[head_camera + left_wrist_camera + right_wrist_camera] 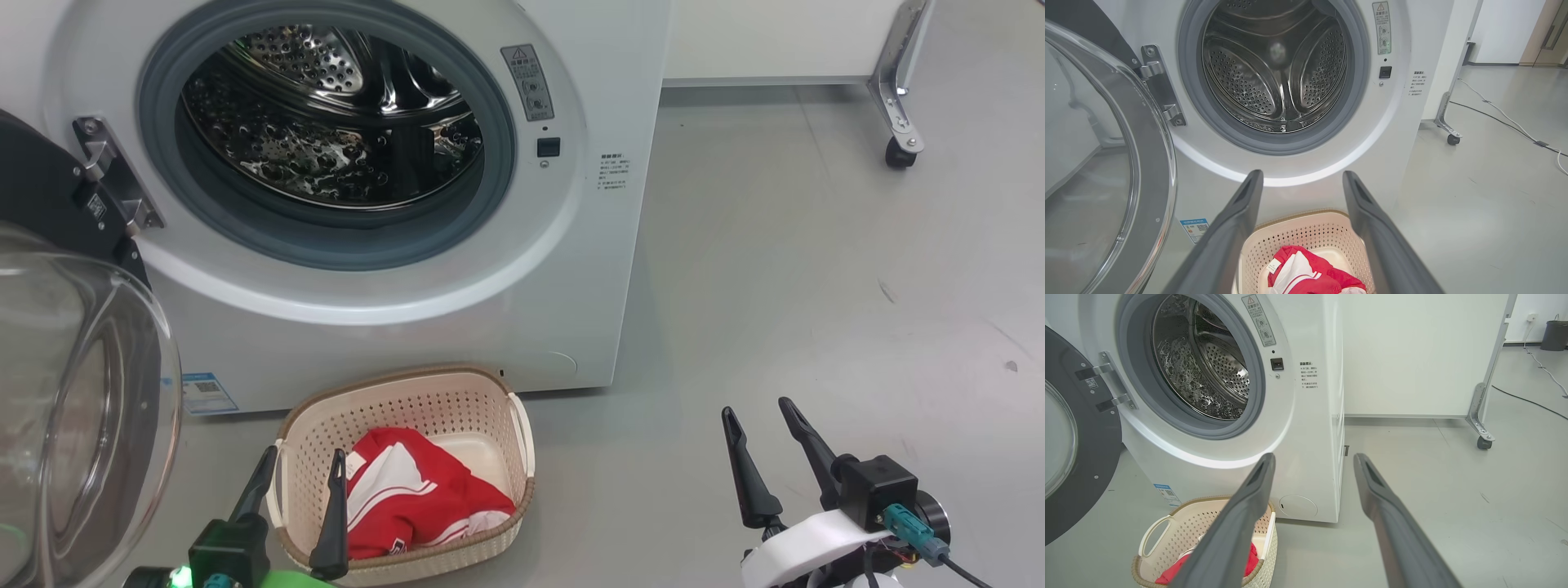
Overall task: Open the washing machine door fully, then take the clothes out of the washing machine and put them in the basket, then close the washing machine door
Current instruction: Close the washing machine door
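While both claws stand spread wide and grip nothing, the left claw (304,452) hovers at the near left rim of the basket (424,400), with the clothes (408,490) heaped inside just right of its fingers. Ahead of it rises the washing machine (563,269); the washing machine door (82,408) hangs open on its left. The right claw (756,408) hovers over grey floor (816,286), the basket well apart on its left

The room is bright, the drum (326,139) sparkles with shiny spots, the washing machine door (82,408) looks blurry up close, and straight lines bend near the wrist views' edges.
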